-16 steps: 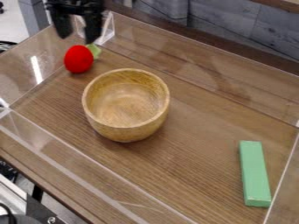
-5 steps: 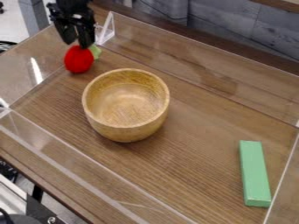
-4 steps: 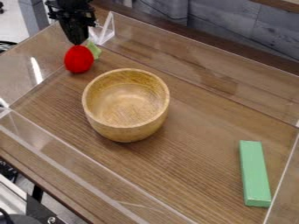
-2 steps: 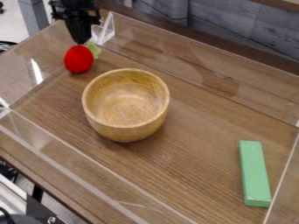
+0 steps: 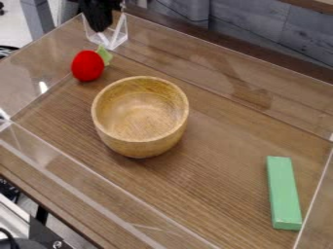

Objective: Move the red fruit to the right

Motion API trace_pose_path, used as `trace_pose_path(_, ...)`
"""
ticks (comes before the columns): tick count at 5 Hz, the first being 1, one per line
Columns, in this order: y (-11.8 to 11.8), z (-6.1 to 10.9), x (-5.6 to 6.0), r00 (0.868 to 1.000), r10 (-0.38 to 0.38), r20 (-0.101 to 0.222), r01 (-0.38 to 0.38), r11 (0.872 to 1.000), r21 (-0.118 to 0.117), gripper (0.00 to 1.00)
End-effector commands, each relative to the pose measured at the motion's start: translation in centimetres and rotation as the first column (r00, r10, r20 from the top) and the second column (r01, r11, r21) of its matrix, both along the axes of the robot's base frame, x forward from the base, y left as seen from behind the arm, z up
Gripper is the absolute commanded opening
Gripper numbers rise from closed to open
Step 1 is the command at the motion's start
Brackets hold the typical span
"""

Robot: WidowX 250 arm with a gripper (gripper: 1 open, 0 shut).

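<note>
The red fruit is a small round bright red ball with a pale green leaf at its upper right. It lies on the wooden table near the far left corner. My dark gripper hangs above and behind it at the top edge of the view, partly cut off. It is clear of the fruit. Its fingers are closed with nothing between them.
A round wooden bowl stands in the middle of the table, to the right of the fruit and nearer the front. A flat green block lies at the front right. Clear plastic walls fence the table's edges.
The gripper stood low over the fruit's top, closed, then rose and shifted slightly right while its fingers stayed closed. The fruit stayed where it was.
</note>
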State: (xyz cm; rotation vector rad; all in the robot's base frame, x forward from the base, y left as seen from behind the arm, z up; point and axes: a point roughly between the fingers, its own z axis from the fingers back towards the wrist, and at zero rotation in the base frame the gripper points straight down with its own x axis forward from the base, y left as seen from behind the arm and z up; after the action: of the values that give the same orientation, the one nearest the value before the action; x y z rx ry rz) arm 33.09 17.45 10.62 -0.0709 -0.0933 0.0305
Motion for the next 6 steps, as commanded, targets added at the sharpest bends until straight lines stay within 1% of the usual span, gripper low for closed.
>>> trace_pose_path(1, -0.3, 1.6, -0.2, 0.998, -0.002, 0.056, 0.001, 0.999, 0.034, 0.00)
trace_pose_path(2, -0.4, 0.4, -0.1, 0.999, -0.016, 0.050, 0.015, 0.999, 0.033, 0.00)
trace_pose_path(3, -1.2, 0.9, 0.1, 0.997, -0.031, 0.065, 0.029, 0.999, 0.024, 0.00)
trace_pose_path(5, -3.9, 6.2, 1.1, 0.994, 0.014, 0.105, -0.014, 1.000, -0.005, 0.00)
trace_pose_path(6, -5.4, 6.8, 1.6, 0.994, 0.019, 0.105, -0.017, 1.000, -0.021, 0.00)
